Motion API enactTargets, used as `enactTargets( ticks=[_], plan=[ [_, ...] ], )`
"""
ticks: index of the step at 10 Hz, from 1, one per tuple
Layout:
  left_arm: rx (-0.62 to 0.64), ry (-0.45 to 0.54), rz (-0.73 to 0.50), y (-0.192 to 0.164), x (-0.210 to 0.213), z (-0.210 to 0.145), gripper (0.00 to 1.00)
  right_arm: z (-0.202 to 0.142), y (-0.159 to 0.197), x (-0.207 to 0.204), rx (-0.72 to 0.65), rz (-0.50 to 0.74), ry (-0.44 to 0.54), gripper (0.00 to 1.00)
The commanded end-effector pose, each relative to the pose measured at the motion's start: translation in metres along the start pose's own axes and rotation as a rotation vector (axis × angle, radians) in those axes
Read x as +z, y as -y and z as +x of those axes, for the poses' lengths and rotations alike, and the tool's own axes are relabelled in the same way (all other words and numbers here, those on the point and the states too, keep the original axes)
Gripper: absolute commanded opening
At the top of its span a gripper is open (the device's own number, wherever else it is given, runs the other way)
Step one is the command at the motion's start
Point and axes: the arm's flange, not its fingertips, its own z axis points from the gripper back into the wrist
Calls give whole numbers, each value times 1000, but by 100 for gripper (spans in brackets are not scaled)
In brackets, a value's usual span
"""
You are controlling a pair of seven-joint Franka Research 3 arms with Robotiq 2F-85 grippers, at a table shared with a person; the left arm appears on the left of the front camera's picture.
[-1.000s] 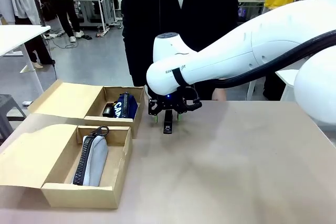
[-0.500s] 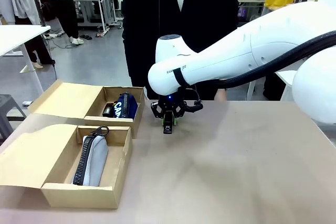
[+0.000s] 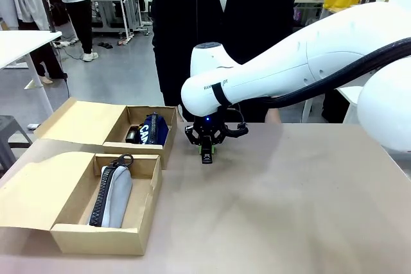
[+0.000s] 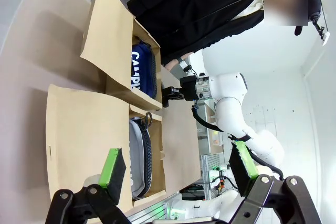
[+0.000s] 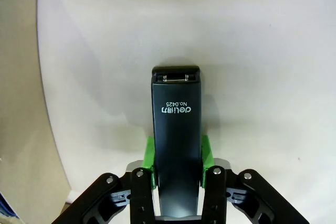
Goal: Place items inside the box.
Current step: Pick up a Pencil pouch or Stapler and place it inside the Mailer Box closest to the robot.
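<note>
The stapler [image 3: 206, 156] sits on the table [image 3: 289, 210] just right of the far box [image 3: 168, 138], close to its right wall and outside it. It is where it was a second ago. The change is in the right claw [image 3: 206, 152]. Its fingers then stood apart on either side of the stapler, and now they are drawn in against it. The pick looks made, so what remains for this item is the lift and the short carry left over the wall of the far box. Whether the stapler has left the table yet I cannot tell.

In the right wrist view the stapler [image 5: 177, 145] runs straight out between the green pads [image 5: 150, 156]. One pad presses each long side near the rear end. The claw is partly closed, as far as the stapler's body lets it, and holds nothing else.

Inside the far box a navy pouch [image 3: 153, 129] stands on edge. In front of that box, on the robot's side, a second box [image 3: 96, 235] holds a grey pouch [image 3: 114, 194]. Behind the far box a person [image 3: 218, 30] in black stands at the table edge.

The left claw [image 4: 178, 169] hangs wide open and empty, looking down on both boxes from off to their side.
</note>
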Motion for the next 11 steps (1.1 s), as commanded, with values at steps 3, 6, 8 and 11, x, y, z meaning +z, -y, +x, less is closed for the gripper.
enactTargets(
  ticks=[3, 6, 8, 11],
  plan=[
    [-19, 11, -21, 1, 0, 0, 100, -93, 55, 82, -30, 47, -135, 0],
    [-19, 11, -21, 1, 0, 0, 100, -212, 124, 137, 58, 98, -288, 0],
    [-19, 11, -21, 1, 0, 0, 100, -253, 177, 139, -14, 221, -287, 0],
    [-19, 11, -21, 1, 0, 0, 100, -263, 174, 139, -28, 186, -299, 20]
  ],
)
